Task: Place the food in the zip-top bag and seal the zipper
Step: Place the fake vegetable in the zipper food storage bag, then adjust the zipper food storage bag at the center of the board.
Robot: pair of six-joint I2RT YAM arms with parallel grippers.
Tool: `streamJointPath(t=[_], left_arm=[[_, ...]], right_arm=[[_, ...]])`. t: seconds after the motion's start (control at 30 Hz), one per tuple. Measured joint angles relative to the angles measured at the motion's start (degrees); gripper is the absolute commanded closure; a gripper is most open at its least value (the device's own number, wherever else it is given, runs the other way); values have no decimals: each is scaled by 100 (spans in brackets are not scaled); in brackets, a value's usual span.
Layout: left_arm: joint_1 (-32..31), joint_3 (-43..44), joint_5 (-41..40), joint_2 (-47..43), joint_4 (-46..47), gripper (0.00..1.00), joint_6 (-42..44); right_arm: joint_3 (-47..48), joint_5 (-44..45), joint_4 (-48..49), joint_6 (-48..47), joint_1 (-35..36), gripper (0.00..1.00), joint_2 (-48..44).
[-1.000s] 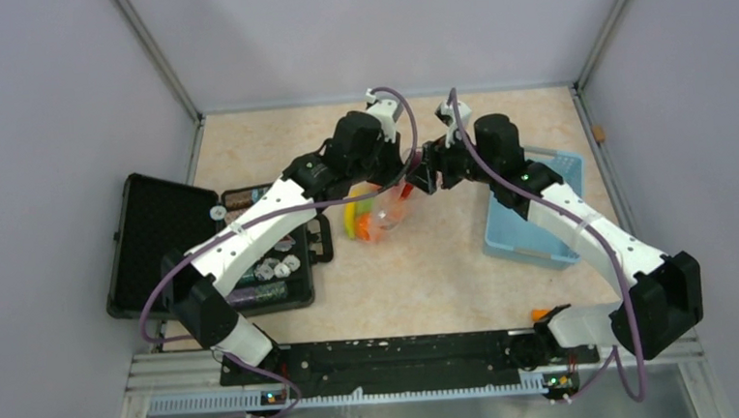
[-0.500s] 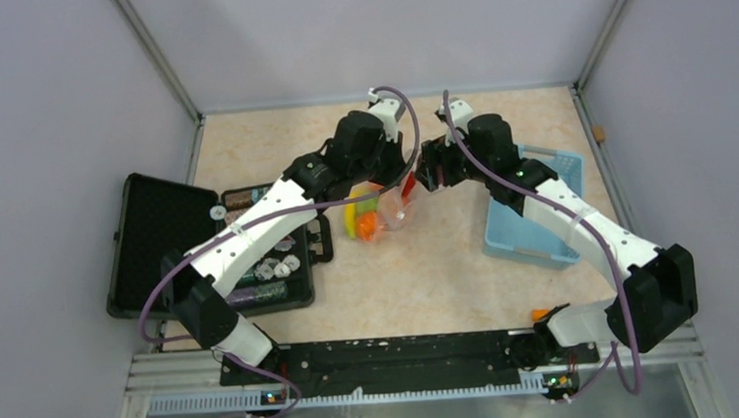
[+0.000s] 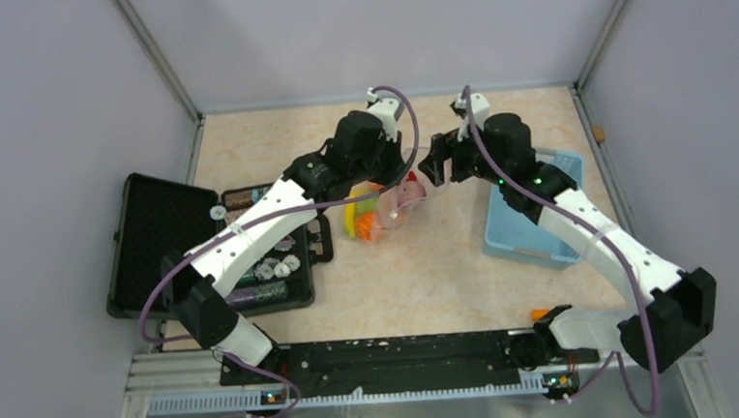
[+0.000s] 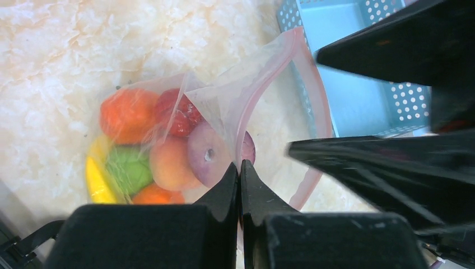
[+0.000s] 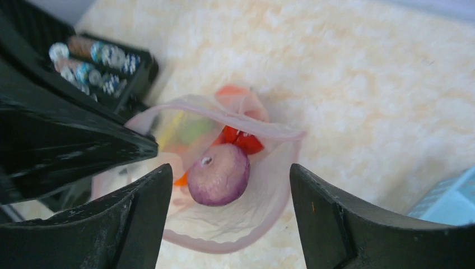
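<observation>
The clear zip-top bag (image 3: 396, 203) stands open on the table with its pinkish-red zipper strip (image 4: 313, 95) curving round the mouth. I see no slider. My left gripper (image 4: 240, 168) is shut on the bag's near edge and holds it up. Inside lie the banana (image 4: 95, 179), green apple (image 4: 129, 168), orange (image 4: 126, 112), peach (image 4: 168, 165), red pieces (image 4: 179, 109) and a pink-purple fruit (image 5: 218, 174). My right gripper (image 5: 229, 168) is open and empty, just above the bag's mouth (image 5: 224, 246) and over that fruit.
A light-blue basket (image 3: 536, 223) stands right of the bag, under my right arm. An open black case (image 3: 164, 241) with round tokens and batteries lies to the left. Grey walls enclose the table on three sides.
My right gripper has drawn back a little to the right and up from the bag's mouth. The pink-purple fruit now shows inside the mouth. The left gripper has kept its hold.
</observation>
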Motion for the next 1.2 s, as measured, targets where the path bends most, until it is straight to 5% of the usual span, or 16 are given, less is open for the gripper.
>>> streamJointPath(t=[0.13,0.27,0.37,0.57,0.77,1.2], left_arm=[[0,-2,-59,-2,17,100,-2],[2,-2,-63,-4,28,100,-4],[2,-2,-61,-7,33,100,-7],[2,-39,-63,-81,39,100,-9],[2,-42,-37,-125,59,100,-11],[2,-111,203,-175,90,99,26]], right_arm=[[-157,549,223,138,0,23,-841],[-157,1102,310,341,-118,31,-1244],[-2,800,205,514,-415,40,-828],[20,-24,-306,544,-566,40,310],[-4,-267,-334,527,-566,47,334],[291,210,-125,876,-321,100,1010]])
